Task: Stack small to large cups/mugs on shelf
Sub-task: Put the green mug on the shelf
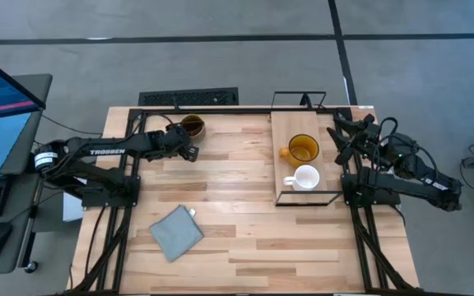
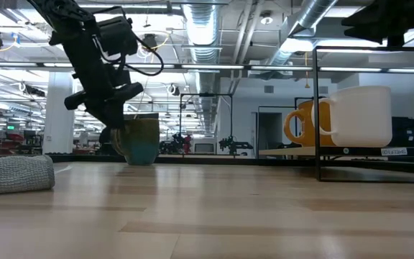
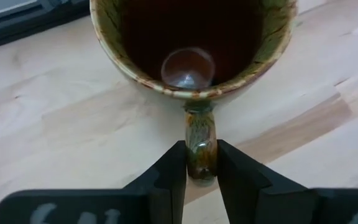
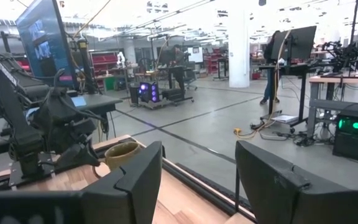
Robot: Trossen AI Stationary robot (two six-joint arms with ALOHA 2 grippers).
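The dark brown-olive mug [image 1: 192, 126] stands upright on the table near its far edge, left of the shelf; it also shows in the low view [image 2: 140, 139]. My left gripper [image 1: 183, 140] is shut on its handle. The amber-yellow mug [image 1: 303, 149] and the small white mug [image 1: 305, 177] stand on the shelf's wooden board [image 1: 290, 127] at the right. My right gripper [image 1: 341, 133] is open and empty, raised beside the shelf's right side. My left gripper pinches the mug's handle [image 3: 200, 149] between its two fingers [image 3: 166, 177], one on each flat side of the handle. The fingers come slanting down from the near left. The mug stands upright with its base on the table.
A grey-blue folded cloth [image 1: 176, 232] lies on the table near the front left. The shelf's black wire frame [image 1: 307, 197] rises around the board. A keyboard and monitor stand on a side desk at the left, beyond the table.
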